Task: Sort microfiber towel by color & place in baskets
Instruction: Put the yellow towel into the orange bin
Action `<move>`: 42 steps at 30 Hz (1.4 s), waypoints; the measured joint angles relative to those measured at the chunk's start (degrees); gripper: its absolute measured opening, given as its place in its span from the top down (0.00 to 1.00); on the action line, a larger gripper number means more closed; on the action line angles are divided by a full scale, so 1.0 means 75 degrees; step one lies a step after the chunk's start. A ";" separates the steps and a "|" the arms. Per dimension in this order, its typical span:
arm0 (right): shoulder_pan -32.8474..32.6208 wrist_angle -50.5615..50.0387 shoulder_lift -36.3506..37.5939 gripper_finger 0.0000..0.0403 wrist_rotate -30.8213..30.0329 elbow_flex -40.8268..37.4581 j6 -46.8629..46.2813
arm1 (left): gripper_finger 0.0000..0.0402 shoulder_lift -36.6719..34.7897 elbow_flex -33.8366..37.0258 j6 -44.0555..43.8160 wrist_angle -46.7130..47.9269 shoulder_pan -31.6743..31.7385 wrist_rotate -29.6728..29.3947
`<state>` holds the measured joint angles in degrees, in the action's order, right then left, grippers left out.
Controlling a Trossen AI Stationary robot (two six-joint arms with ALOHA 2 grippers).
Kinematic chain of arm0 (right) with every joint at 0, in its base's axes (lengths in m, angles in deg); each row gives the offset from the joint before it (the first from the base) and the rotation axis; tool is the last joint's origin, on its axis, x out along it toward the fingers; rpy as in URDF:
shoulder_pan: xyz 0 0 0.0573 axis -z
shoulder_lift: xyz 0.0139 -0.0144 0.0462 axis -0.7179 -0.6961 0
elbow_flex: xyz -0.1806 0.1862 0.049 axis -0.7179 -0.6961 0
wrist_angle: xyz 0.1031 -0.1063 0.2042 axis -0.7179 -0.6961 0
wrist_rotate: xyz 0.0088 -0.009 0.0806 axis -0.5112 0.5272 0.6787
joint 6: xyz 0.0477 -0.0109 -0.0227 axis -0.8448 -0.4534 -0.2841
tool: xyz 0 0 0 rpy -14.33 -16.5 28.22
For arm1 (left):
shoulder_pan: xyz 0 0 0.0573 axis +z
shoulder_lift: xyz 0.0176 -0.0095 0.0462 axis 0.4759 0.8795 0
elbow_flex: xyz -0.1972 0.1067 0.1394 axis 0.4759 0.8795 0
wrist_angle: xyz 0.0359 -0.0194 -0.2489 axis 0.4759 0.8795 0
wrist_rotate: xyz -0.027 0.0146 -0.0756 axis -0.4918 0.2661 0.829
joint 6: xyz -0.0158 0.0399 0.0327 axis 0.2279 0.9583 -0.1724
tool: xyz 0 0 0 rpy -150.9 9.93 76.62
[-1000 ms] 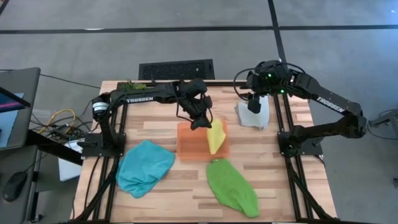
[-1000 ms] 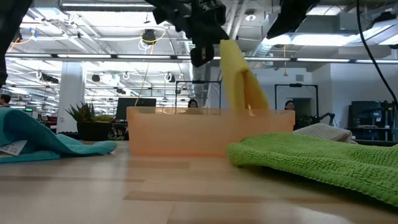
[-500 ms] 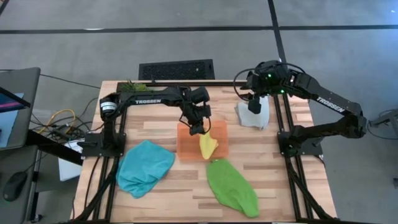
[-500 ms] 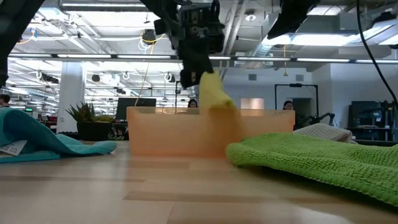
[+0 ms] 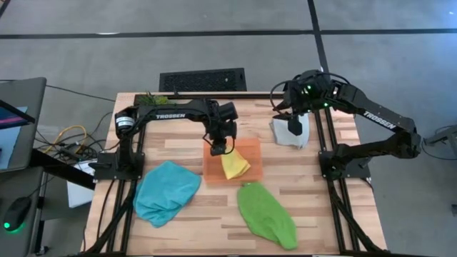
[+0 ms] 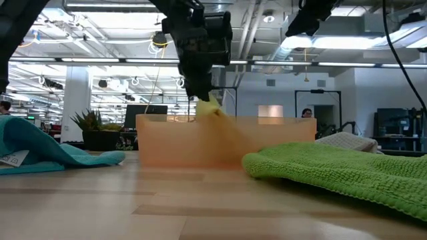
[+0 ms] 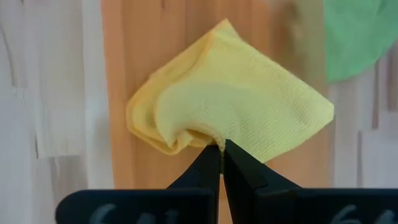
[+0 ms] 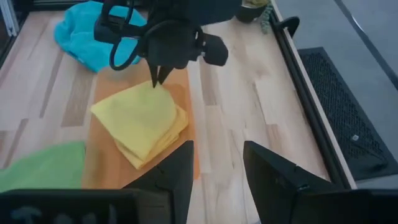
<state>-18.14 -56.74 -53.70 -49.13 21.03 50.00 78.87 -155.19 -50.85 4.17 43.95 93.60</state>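
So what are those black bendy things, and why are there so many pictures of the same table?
They are two robot arms, each ending in a two-finger claw called a gripper. Four cameras look at once: one from above, one level with the table, and one on each arm's wrist. The left gripper is pinched shut on a yellow towel, which lies in the orange tray. The right gripper waits open above a pale grey towel at the far right of the wooden table. A blue towel and a green towel lie on the table nearer the front.
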 joint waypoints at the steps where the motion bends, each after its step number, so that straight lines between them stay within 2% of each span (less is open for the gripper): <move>1: 0.0000 0.0003 0.0000 0.60 0.0001 0.0000 0.0002 | 1.00 0.0008 0.0000 0.0122 0.0137 0.0000 -0.0037; 6: 0.0000 0.0000 0.0000 0.60 0.0003 0.0000 0.0000 | 1.00 0.0011 0.0000 0.0823 0.0587 -0.0017 -0.0782; 26: 0.0000 0.0003 0.0000 0.60 -0.0009 0.0000 0.0003 | 0.99 0.0011 0.0000 0.1110 0.0641 -0.0140 -0.1211; 34: 0.0000 0.0000 0.0000 0.60 -0.0020 0.0000 0.0003 | 0.78 0.0011 0.0000 0.0870 0.0735 -0.0192 -0.1958; 38: 0.0000 0.0001 0.0000 0.60 -0.0020 0.0003 0.0003 | 0.68 0.0011 0.0000 0.0704 0.0737 -0.0195 -0.1973; 42: 0.0006 -0.0003 0.0000 0.60 -0.0020 0.0000 0.0006 | 0.62 0.0011 0.0000 0.0390 0.1001 -0.0195 -0.1969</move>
<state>-18.09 -56.76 -53.70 -49.29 21.04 50.05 78.95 -155.19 -47.92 11.68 42.48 78.83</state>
